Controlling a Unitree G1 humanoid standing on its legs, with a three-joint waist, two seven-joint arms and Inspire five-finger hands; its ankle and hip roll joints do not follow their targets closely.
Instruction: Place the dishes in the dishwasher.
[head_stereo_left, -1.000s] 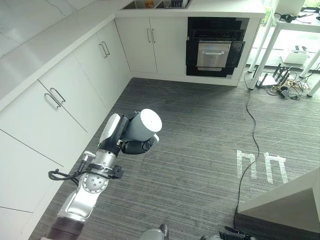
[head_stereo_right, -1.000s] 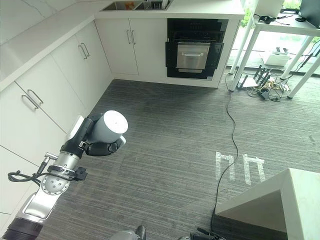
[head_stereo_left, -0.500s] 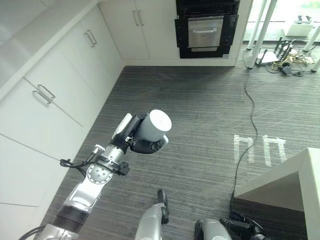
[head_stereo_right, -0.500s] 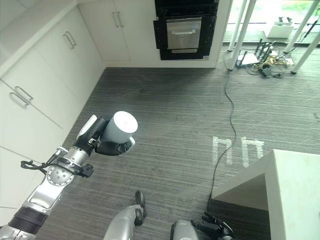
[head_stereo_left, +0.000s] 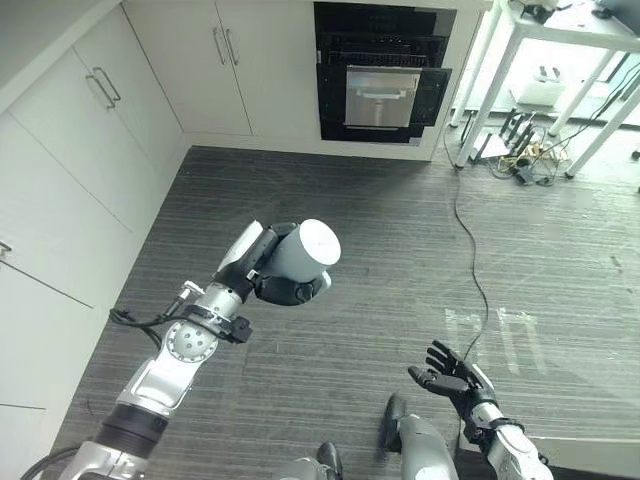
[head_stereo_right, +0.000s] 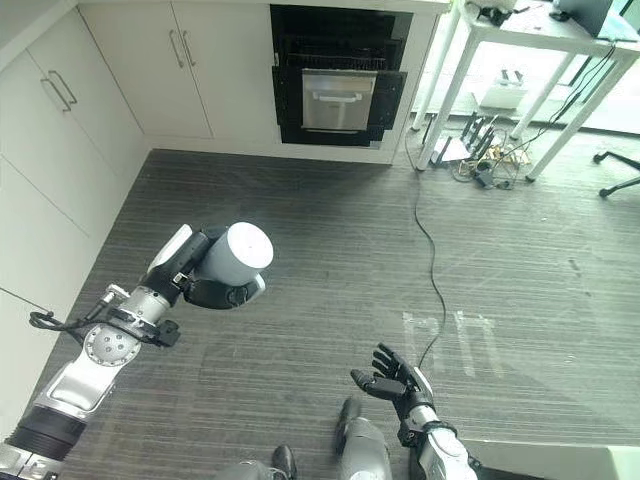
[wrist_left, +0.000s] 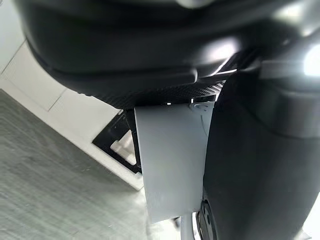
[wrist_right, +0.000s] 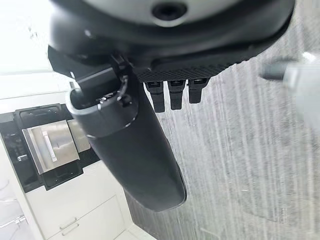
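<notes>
Item: a white cup (head_stereo_left: 303, 248), held with its flat white end facing up in the left hand (head_stereo_left: 268, 282), whose dark fingers are curling round its wall, and hanging over the grey floor (head_stereo_left: 400, 260) well short of the dishwasher (head_stereo_left: 380, 85); the right hand (head_stereo_left: 452, 377) is idling low with fingers spread and holding nothing. Step, by judgement: the carrying stage is running, and the next move is calling for closing in on the dishwasher, a dark unit with a steel front in the white cabinets (head_stereo_left: 215, 65), then getting at its rack. Markings: pale tape marks are showing on the floor short of the dishwasher, forming no readable word, and the cup is bearing no legible print.
</notes>
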